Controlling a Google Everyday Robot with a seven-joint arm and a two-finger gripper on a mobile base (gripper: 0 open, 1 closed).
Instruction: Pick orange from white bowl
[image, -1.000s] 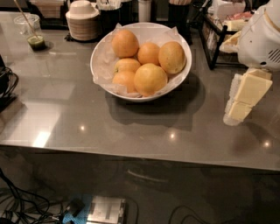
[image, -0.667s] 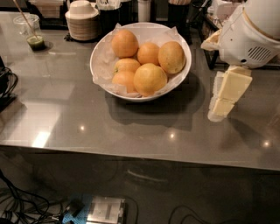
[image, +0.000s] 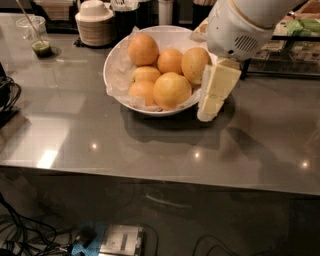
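The white bowl (image: 116, 75), lined with crinkled white paper, stands at the middle back of the grey table and holds several oranges. The biggest orange (image: 171, 90) lies at the front of the pile, pale yellow-orange. Smaller oranges lie behind it and to its left. My gripper (image: 208, 113) hangs from the white arm (image: 239, 27) at the bowl's right rim, pointing down. Its tip is above the bowl's right rim, to the right of the orange and apart from it. It holds nothing that I can see.
A stack of small beige dishes (image: 94, 25) stands behind the bowl to the left. A plastic cup with green liquid (image: 36, 40) is at the far left. A black rack (image: 280, 55) stands at the back right. Cables (image: 7, 97) lie at the left edge.
The gripper has moved left from the table's right side to the bowl's right rim. The bowl and oranges have not moved.
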